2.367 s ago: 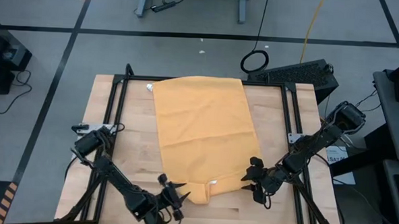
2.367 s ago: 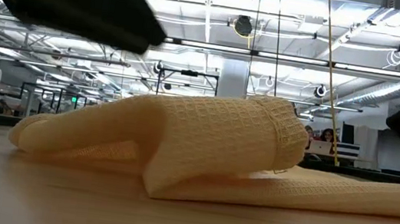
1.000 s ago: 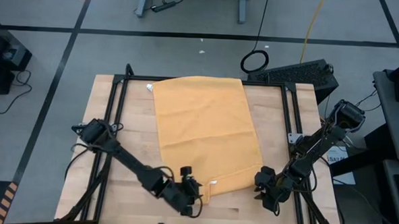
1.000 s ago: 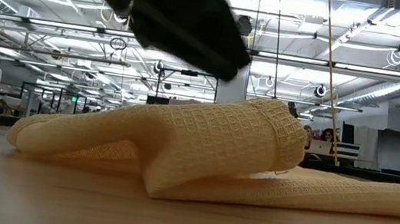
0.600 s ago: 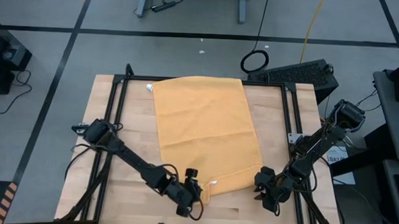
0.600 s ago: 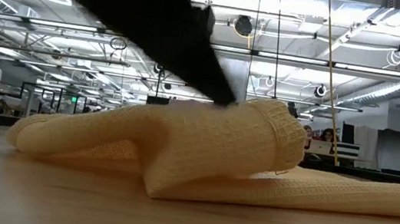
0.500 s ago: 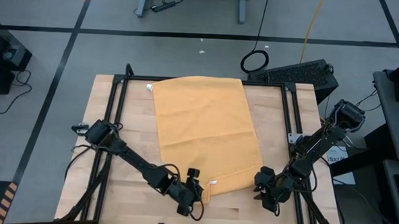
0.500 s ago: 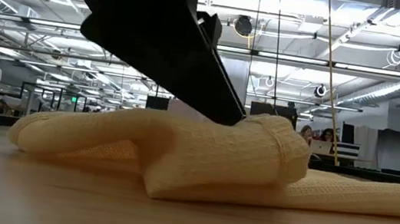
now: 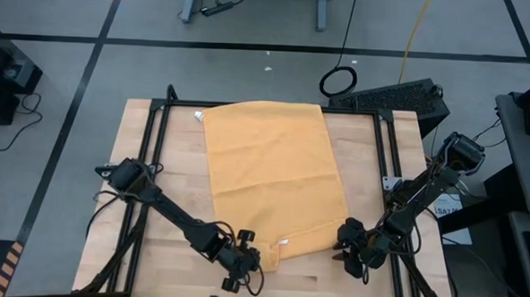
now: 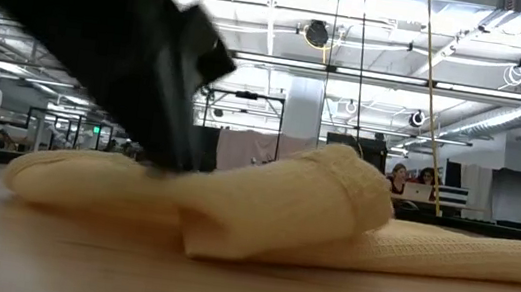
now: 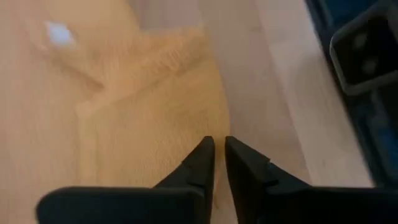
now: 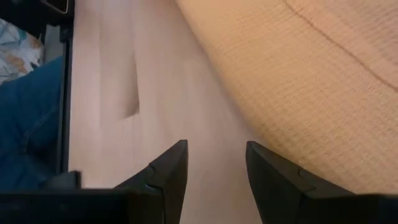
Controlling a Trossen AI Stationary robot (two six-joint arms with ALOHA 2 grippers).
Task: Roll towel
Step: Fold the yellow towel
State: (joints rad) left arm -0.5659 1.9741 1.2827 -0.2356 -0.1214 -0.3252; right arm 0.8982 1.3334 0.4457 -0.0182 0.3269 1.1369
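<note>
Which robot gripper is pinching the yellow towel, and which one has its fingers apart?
The left gripper pinches the towel at its near corner, fingers nearly together. The right gripper waits beside the towel's other near corner, fingers apart over bare table.

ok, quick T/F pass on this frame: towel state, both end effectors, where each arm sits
1. The towel lies mostly flat, with only its near end bunched up. True.
2. The left end effector is wide open. False: its fingers are nearly together, at the towel's near left corner.
3. The right end effector is clamped on the towel. False: its fingers stand apart over bare table, beside the towel's edge.
4. A small white tag shows at the towel's near edge. True.
5. The towel is fully rolled into a cylinder. False: most of it is still spread out.
</note>
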